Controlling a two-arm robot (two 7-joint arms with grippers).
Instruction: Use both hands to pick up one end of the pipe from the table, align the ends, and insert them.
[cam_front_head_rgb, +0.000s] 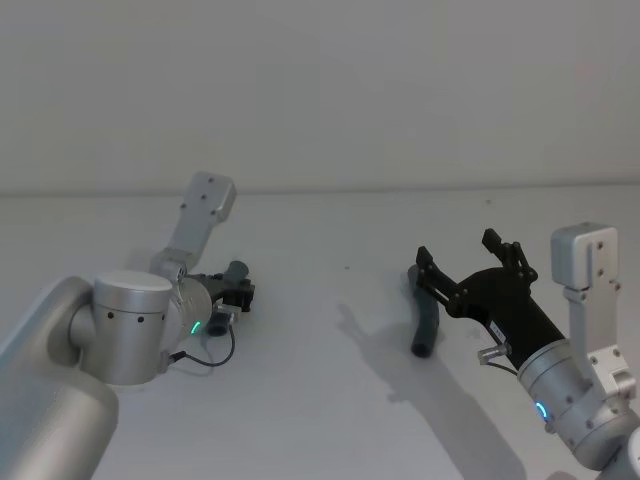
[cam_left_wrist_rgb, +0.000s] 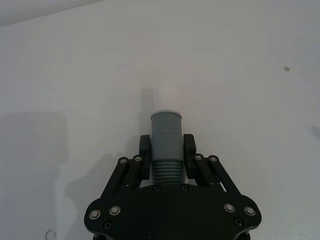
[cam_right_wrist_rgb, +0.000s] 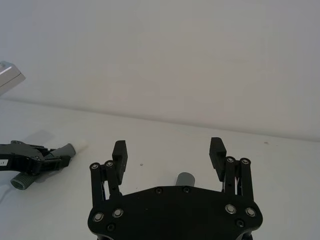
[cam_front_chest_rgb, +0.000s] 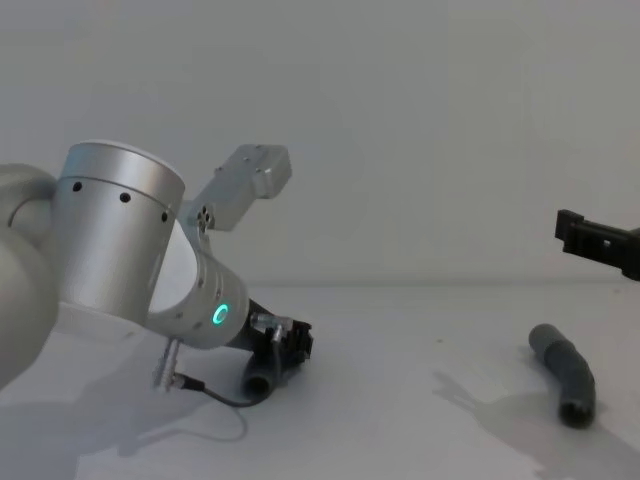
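Note:
My left gripper (cam_left_wrist_rgb: 167, 150) is shut on one dark grey pipe piece (cam_left_wrist_rgb: 166, 127), whose pale whitish tip (cam_left_wrist_rgb: 167, 97) points away from the wrist, low over the white table (cam_front_head_rgb: 320, 400). In the head view this gripper (cam_front_head_rgb: 235, 293) and its piece (cam_front_head_rgb: 237, 270) are at the left. The other pipe piece (cam_front_head_rgb: 428, 320) lies on the table at the right, bent, with its grey socket mouth (cam_right_wrist_rgb: 185, 178) showing just under my right gripper (cam_right_wrist_rgb: 168, 147). My right gripper (cam_front_head_rgb: 457, 247) hovers open above it, touching nothing.
A thin black cable (cam_front_head_rgb: 215, 355) loops above the table beside the left wrist. A white wall rises behind the table's far edge. Bare table surface lies between the two pipe pieces.

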